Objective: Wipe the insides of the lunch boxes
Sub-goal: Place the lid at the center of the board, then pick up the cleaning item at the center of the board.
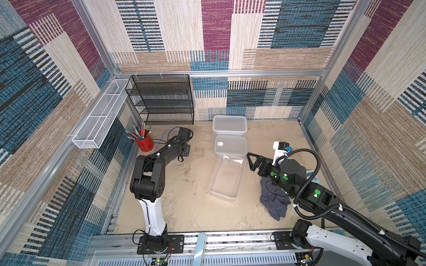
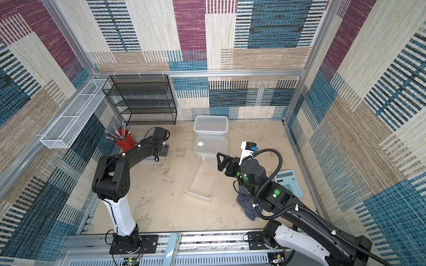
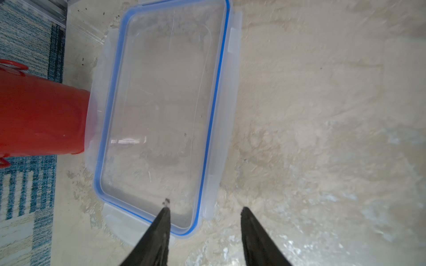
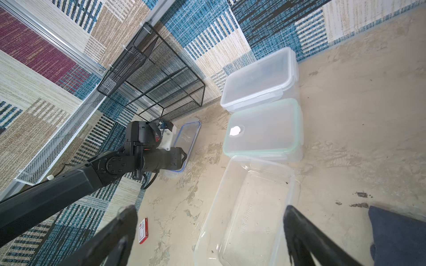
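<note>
In a top view, your row on the tabletop: lidded frosted plastic tub, green-lidded smaller tub, open shallow clear tub nearest.
Left wrist: left gripper, jaws apart, empty, over a flat blue-rimmed lid.
Right wrist: right gripper, jaws wide, empty, near the clear tub.
</note>
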Tool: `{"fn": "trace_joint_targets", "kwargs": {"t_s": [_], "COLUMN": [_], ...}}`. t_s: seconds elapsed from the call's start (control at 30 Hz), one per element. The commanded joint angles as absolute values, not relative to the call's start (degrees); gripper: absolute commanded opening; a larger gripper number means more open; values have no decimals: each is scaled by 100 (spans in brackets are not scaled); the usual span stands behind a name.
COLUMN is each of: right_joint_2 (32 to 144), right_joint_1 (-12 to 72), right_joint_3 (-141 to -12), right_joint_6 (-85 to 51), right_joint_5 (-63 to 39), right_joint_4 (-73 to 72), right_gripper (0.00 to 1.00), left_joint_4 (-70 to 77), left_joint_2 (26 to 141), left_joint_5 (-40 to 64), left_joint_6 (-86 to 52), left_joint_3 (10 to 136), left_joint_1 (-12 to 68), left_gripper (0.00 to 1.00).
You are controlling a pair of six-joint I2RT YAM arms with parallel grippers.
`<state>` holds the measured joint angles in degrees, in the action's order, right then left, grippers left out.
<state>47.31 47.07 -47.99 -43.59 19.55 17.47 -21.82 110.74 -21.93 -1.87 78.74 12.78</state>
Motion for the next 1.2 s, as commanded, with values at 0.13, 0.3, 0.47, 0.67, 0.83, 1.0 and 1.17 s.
{"fn": "trace_joint_targets", "kwargs": {"t_s": [0.13,0.3,0.47,0.67,0.83,1.0,1.17], "right_joint_2": [4732,5127,5633,6279,6539,6621,6859], "right_joint_1": [4706,4532,3894,3475,3301,3139,3086], "right_joint_3": [-4770,-4963,-4789,-4323,-3960,-3748,-3471], "right_joint_6": [-4406,-4443,-4316,-4201,-4324,-4494,-4692], "right_joint_5": [1972,2010,1524,1467,1562,1409,1298], "right_joint_4": [1874,2929,3842,4371,4373,4195,3907], "right_gripper": [99,99,99,99,99,99,99], "left_joint_4": [-2300,-2452,-2609,-2792,-2788,-2663,-2651], "left_joint_2": [10379,9542,8889,8880,9235,9483,9734], "left_joint_5": [-1154,128,1154,1503,1597,1705,1734], "left_joint_6": [-659,-1041,-1491,-1452,-1542,-1534,-1487], "left_joint_3": [7871,7580,7100,6801,6905,7020,7153], "left_joint_1": [1353,1430,1559,2135,2435,2648,2758], "left_gripper": [55,58,60,64,64,64,64]}}
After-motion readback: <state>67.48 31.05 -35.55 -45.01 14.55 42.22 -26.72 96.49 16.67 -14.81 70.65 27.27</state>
